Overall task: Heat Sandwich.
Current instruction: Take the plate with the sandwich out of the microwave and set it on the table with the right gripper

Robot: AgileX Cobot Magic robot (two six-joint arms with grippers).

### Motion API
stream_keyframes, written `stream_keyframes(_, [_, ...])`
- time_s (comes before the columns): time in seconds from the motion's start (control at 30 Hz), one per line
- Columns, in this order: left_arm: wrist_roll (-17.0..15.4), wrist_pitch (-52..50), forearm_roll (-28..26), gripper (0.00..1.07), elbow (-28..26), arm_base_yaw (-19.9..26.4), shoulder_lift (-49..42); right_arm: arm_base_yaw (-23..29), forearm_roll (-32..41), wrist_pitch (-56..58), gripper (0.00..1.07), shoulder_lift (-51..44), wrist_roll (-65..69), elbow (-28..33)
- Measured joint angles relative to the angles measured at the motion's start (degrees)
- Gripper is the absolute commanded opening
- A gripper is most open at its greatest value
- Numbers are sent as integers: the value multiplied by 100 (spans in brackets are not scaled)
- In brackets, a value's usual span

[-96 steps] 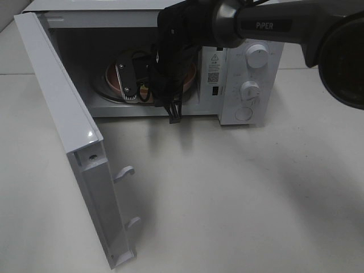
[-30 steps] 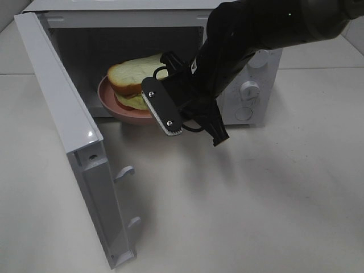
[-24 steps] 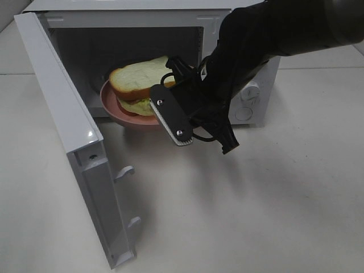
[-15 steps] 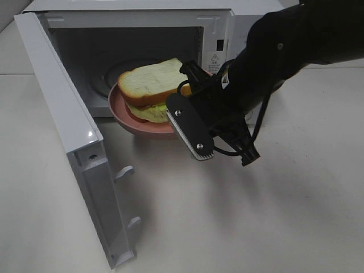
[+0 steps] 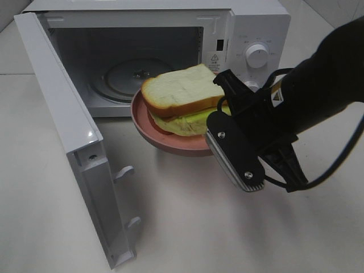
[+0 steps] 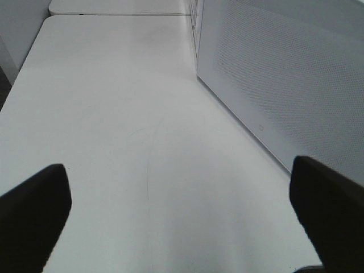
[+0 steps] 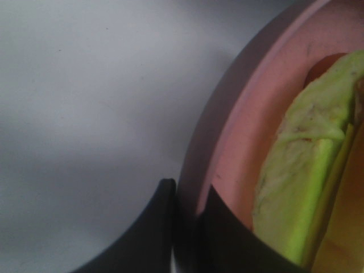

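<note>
Pink for the plate (image 5: 165, 139), white and tan for the sandwich (image 5: 182, 91) lying on it, with yellow-green stuff peeking out between the bread. Held up in the air above the table (image 5: 187, 227), just in front of the open mouth of the microwave (image 5: 250, 34). Not inside it, and not touching the round glass tray (image 5: 122, 77) in there.

Squeezed almost closed on the plate's rim: the right pincer (image 5: 219, 128), one finger on each side of the rim. Holding only the plate, not the bread.

Wide open and holding nothing: the left pincer (image 6: 182, 222), low over bare table next to a dotted white wall. Not in the high view at all, so far from the food.

Now the big thing for the next move. From the right pincer, look toward the oven mouth to find the sandwich, on the far side of the plate's gripped edge. Long side of the bread running across, from the oven mouth toward the pincer, a bit slanted. Right arm by far the nearer one, already carrying the load. Probably best to keep the plate flat, or down slides the bread. Plenty of room on the way, with the door (image 5: 62, 114) swung fully out to the side.

Counting time:
- One sandwich.
- One plate.
- One microwave with one door.
- Two little hooks (image 5: 123, 172) on that door.
- One knob (image 5: 256, 54) in plain sight, maybe more hidden behind the arm.
- Two pincers.
</note>
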Motion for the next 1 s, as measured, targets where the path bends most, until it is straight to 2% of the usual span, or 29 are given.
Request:
stream_keyframes(0.53, [0, 0, 0, 101, 0, 0, 0, 0, -6, 223, 0, -1495, 275, 1163])
stream_keyframes(0.8, [0, 0, 0, 101, 0, 0, 0, 0, -126, 573, 0, -2086, 584, 1455])
stream_keyframes(1.0, [0, 0, 0, 101, 0, 0, 0, 0, -476, 882, 0, -2641, 1026, 1725])
